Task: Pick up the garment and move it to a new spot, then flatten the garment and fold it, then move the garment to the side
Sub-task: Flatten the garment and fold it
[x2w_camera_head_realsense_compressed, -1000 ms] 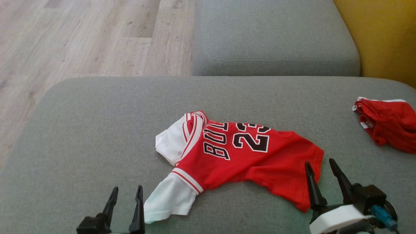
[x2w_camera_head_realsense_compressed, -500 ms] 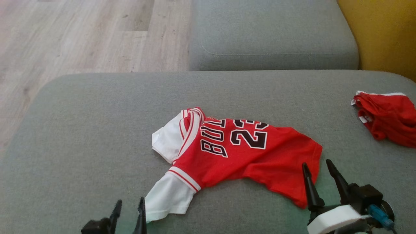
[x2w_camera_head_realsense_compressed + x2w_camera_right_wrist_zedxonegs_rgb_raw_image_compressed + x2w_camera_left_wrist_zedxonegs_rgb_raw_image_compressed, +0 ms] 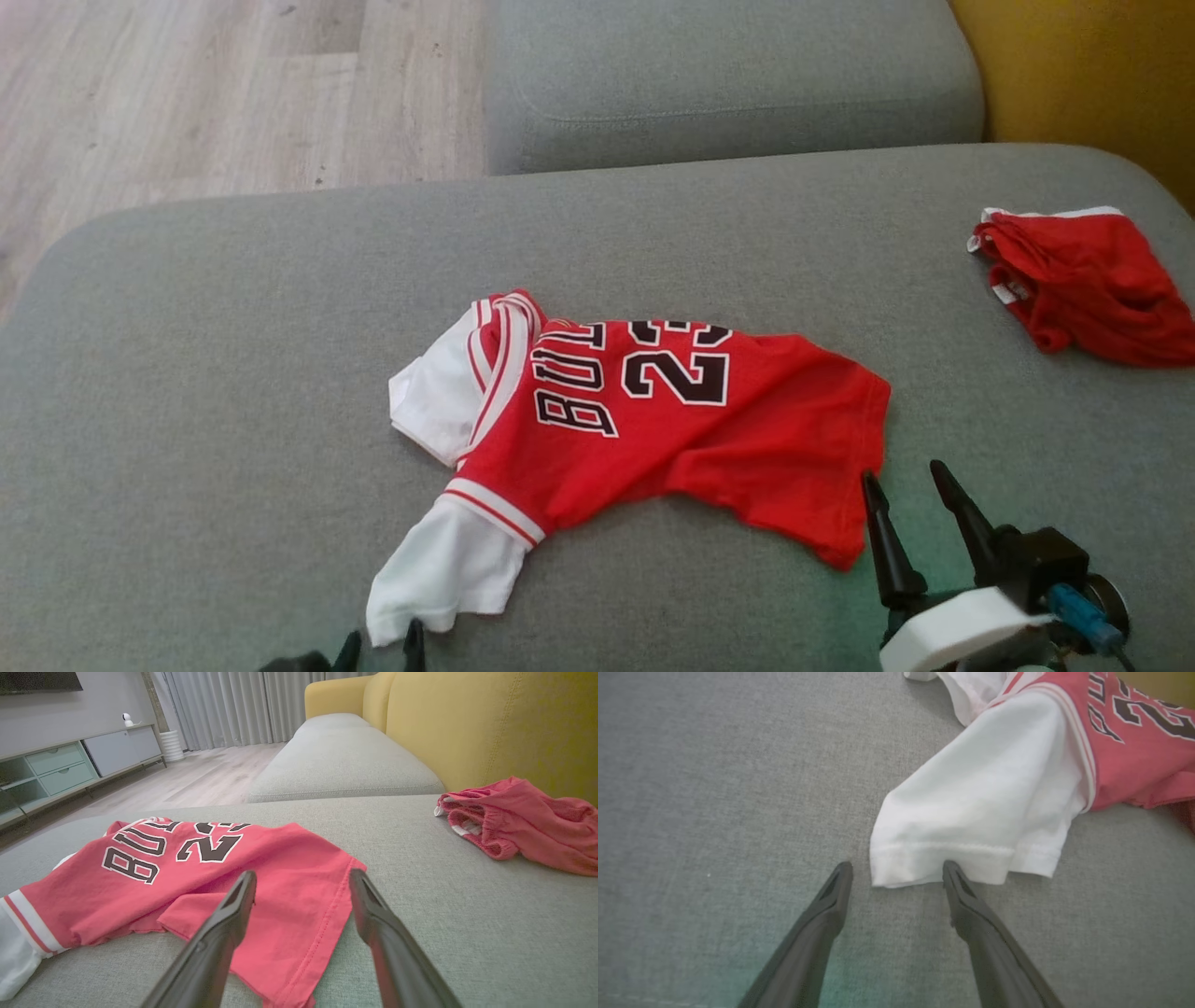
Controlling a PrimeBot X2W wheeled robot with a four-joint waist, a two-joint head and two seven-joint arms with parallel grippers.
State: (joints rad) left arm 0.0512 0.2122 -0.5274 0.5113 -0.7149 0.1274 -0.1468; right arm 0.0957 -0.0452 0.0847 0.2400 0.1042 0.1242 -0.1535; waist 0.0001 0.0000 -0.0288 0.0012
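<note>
Though creased, jersey [image 3: 672, 420] on grey cushion [image 3: 233, 373], floorboards [image 3: 187, 93] beyond

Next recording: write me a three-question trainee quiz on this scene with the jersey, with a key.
1. True or false: the left gripper is shut on the white sleeve of the jersey.
2. In the right wrist view, what shows between the right gripper's fingers? A) the white sleeve B) the jersey's red hem edge C) the yellow backrest
3. Fill in: on the grey cushion, the crumpled red garment lies to the jersey's ____, by the robot's own sides.
Key: 1 false, its fingers stand apart at the sleeve's hem; 2 B; 3 right.
</note>
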